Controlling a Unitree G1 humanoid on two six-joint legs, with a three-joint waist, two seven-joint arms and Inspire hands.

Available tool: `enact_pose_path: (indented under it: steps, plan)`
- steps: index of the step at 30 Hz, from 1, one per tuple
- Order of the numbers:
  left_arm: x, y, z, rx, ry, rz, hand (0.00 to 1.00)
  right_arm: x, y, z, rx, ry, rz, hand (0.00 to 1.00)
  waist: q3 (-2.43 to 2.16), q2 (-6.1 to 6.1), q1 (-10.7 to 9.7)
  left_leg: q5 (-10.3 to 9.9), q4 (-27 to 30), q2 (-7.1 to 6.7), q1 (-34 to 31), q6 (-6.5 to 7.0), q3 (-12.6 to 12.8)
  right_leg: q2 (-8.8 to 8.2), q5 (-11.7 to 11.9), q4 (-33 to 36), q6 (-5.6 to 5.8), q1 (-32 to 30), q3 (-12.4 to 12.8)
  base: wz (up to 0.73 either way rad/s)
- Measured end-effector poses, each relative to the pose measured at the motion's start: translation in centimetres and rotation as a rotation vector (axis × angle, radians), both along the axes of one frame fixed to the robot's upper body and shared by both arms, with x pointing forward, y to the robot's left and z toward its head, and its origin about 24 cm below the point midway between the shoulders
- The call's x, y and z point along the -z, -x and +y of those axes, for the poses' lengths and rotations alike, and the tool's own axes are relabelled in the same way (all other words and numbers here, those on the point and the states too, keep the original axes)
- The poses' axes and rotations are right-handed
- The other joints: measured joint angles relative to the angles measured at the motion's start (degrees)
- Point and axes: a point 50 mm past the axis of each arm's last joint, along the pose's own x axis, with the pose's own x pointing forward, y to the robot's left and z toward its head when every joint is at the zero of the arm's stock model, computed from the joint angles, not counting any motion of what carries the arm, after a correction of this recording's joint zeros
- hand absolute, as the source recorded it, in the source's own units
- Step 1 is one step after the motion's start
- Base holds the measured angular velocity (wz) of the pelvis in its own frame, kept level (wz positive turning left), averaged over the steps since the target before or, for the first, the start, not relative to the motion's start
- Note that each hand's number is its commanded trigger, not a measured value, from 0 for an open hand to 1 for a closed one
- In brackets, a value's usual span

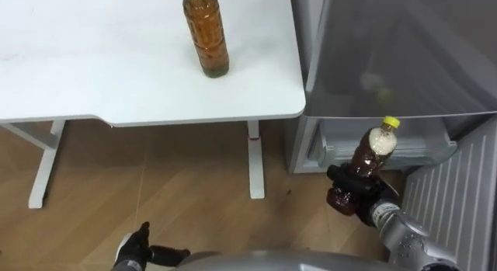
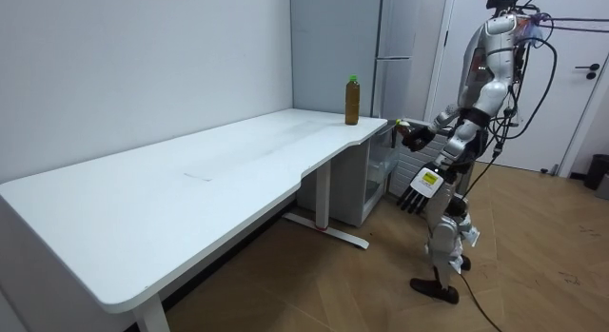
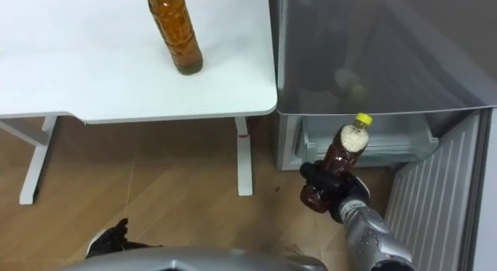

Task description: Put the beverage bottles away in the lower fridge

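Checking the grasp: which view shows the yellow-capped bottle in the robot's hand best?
The left eye view: the yellow-capped bottle is close and whole, with the right hand curled round its lower half. The right eye view shows nearly the same. The room view shows it tiny, far off.

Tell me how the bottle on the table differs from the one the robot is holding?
The table bottle has a green cap; the held bottle has a yellow one. The table bottle stands upright on the white table; the held bottle tilts in the right hand. Both hold brownish drink.
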Motion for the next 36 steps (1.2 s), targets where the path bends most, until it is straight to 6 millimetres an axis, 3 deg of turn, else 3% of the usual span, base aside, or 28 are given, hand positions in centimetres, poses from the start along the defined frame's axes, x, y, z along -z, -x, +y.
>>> enact_pose_path:
  steps: [5,19,28,33,36]
  plan:
    - [0.1,0.2,-0.2,0.006,0.024,0.005,0.0,0.0,0.1,0.0,0.147,-0.089,0.005,1.0,0.15,0.6,-0.1,0.0,0.0,0.0,0.0,0.0,0.0,0.01,0.0,0.0,0.0,0.0,0.0,0.0]
    - [0.1,0.7,-0.1,0.013,0.028,0.021,0.0,0.2,0.7,-0.1,0.532,-0.378,-0.058,1.0,0.18,0.48,0.3,0.0,0.4,0.0,0.1,0.01,0.1,0.03,0.0,0.0,0.03,0.0,0.1,0.0]
    - [0.2,1.4,0.1,0.0,0.025,0.039,0.0,0.3,1.0,-0.2,0.616,-0.431,-0.077,1.0,0.16,0.5,0.4,-0.1,1.4,0.0,-0.6,0.1,-0.3,0.02,-0.1,0.0,0.08,-0.5,-0.2,0.01]
    - [0.2,1.4,0.1,-0.004,0.026,0.038,0.0,1.1,1.8,-0.5,0.656,-0.431,-0.041,1.0,-0.03,0.54,0.3,-0.1,1.9,-0.32,-2.2,0.15,-1.7,-0.11,-0.1,0.0,0.08,-1.1,-1.5,0.14]
    - [0.2,1.0,0.1,0.004,0.026,0.033,0.0,1.5,1.1,-1.1,0.693,-0.418,-0.023,1.0,-0.23,0.82,0.3,0.0,3.0,-0.35,-4.8,0.28,-2.1,-0.18,-0.1,0.7,0.03,-3.4,-1.8,0.1]
